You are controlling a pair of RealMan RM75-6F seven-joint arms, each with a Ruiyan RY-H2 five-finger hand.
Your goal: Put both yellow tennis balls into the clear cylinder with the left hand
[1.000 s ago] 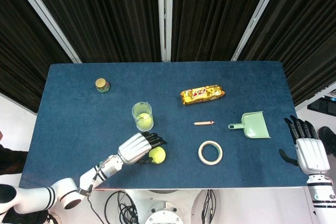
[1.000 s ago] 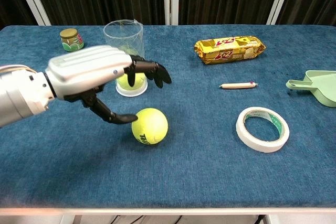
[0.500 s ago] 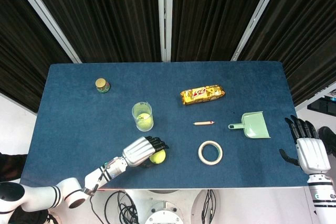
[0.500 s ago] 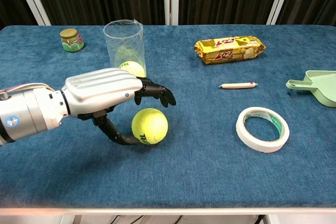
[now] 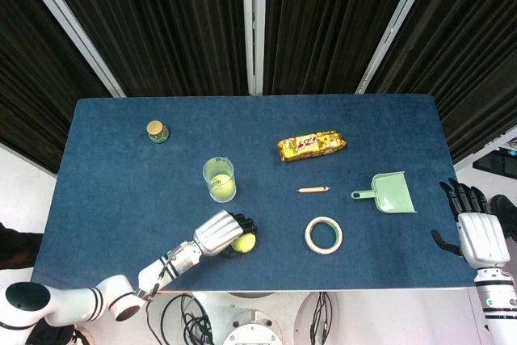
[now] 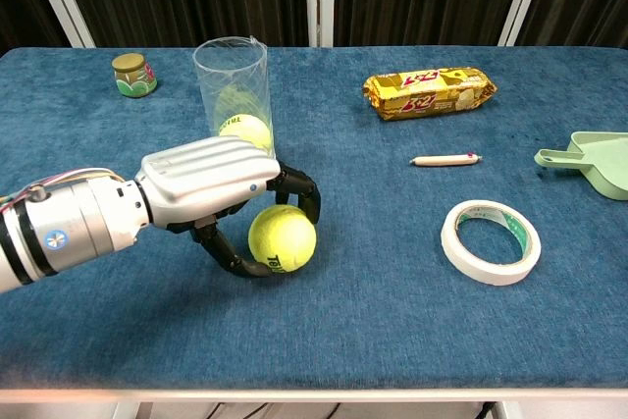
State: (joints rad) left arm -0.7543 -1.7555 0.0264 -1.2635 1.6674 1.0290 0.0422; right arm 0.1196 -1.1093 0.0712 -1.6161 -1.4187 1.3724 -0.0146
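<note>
**A:** ok quick count from where I'm standing: two yellow tennis balls, one clear cylinder point(image 6: 234, 105), one small jar point(image 6: 133, 74) with a gold lid, one yellow snack pack point(image 6: 429, 91), one pencil-looking stick point(image 6: 445, 159), one tape roll point(image 6: 491, 241), one green dustpan point(image 6: 593, 161). All on the blue table point(image 6: 392, 331).

**B:** where are the balls though?

**A:** first ball point(image 6: 245, 130) sits at the bottom of the cylinder, which stands upright just behind the left hand point(image 6: 211, 193). The second ball point(image 6: 283, 236) is on the cloth near the front edge, and the hand is wrapped round it: dark fingers point(image 6: 302, 195) curl over its top and far side, thumb hooks under the near side. Looks clamped on it, ball touching the table as far as I can tell.

**B:** and the other hand?

**A:** right hand point(image 5: 474, 228) is way off past the right edge of the table, holding nothing, fingers straight and slightly apart.

**B:** any writing you can read?

**A:** black lettering on the gripped ball, partly hidden by the thumb, so no. Snack pack has red print on it, too small for me. Jar label is unreadable too.
</note>
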